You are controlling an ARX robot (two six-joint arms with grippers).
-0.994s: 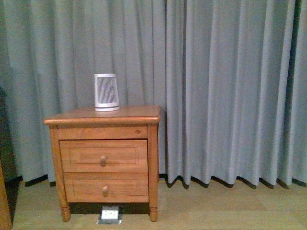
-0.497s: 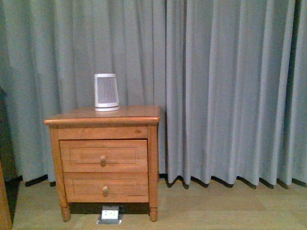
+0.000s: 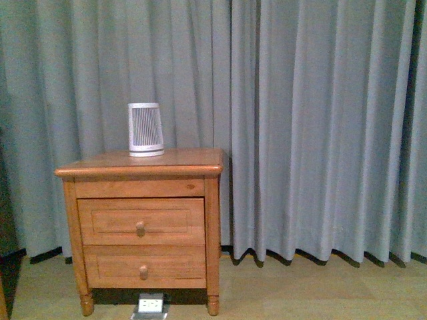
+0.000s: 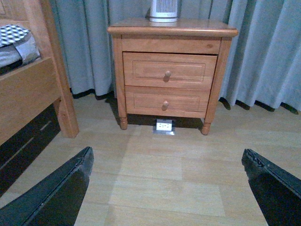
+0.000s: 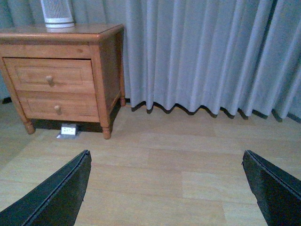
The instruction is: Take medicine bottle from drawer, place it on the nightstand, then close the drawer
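The honey-coloured nightstand point(image 3: 140, 163) stands at the left against the curtain, also seen in the left wrist view point(image 4: 171, 27) and the right wrist view point(image 5: 56, 35). Its upper drawer point(image 3: 141, 221) point(image 4: 168, 70) point(image 5: 49, 75) is shut, a small round knob at its middle. The medicine bottle is out of view. My left gripper point(image 4: 167, 162) hangs open over bare floor, well short of the nightstand. Over the floor to the right of the nightstand, my right gripper point(image 5: 165, 162) is open too, with nothing between its fingers. Neither arm shows in the front view.
A white slatted device point(image 3: 146, 129) stands on the nightstand top. A lower matching drawer point(image 3: 144, 267) is shut. A floor socket plate point(image 4: 164, 126) lies under the nightstand. A wooden bed frame point(image 4: 33, 89) stands beside it. Grey curtains point(image 3: 313, 127) hang behind.
The front view has shifted slightly: the nightstand now sits a little further left and lower in the picture. Both drawers stay shut.
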